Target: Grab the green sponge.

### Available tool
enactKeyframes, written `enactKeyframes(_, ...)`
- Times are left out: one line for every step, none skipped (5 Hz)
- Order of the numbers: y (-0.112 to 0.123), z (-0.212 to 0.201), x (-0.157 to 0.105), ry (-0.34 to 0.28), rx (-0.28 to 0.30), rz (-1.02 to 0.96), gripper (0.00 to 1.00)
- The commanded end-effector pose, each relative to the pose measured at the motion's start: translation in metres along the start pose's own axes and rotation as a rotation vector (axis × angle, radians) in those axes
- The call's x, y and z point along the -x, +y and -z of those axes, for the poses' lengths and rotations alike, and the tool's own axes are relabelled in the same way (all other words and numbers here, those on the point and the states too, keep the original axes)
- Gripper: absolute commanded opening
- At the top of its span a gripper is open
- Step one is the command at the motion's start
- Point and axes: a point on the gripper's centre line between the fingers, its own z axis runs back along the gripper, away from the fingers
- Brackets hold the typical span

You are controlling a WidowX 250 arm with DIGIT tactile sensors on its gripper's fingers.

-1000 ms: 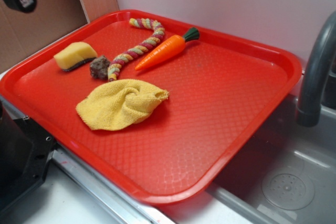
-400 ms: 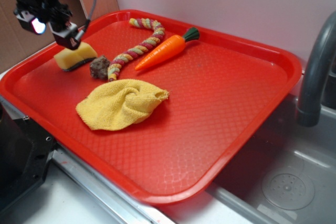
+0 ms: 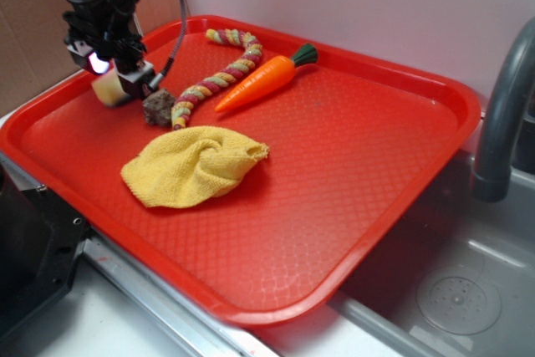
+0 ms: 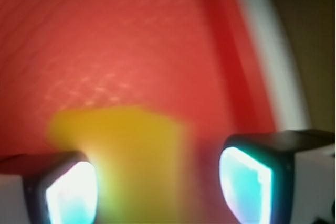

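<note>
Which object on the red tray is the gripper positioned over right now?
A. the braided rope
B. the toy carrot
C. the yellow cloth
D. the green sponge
D. The gripper is down at the green sponge, and the wrist view shows yellow foam between the open jaws.

Black end effector, seemingly glowing pads

The outside view is bright, evenly lit and sharp, with soft glare on the red tray toward five o'clock. The wrist view is heavily blurred; the sponge is a yellow smear, two lit pads glowing cyan-white.
</note>
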Motion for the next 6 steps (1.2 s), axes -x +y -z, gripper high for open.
enactKeyframes(0.008,0.003,-0.010,-0.046,0.008,0.010,0.00)
enactKeyframes(0.008,-0.003,-0.010,-0.051,0.010,0.011,0.00)
enactKeyframes(0.001,-0.027,-0.009,-0.042,0.029,0.016,0.00)
enactKeyframes(-0.019,-0.081,-0.009,0.060,0.044,0.036,0.00)
enactKeyframes(-0.032,-0.116,-0.002,0.061,0.104,0.078,0.00)
enactKeyframes(-0.065,-0.146,0.009,0.083,0.170,0.195,0.00)
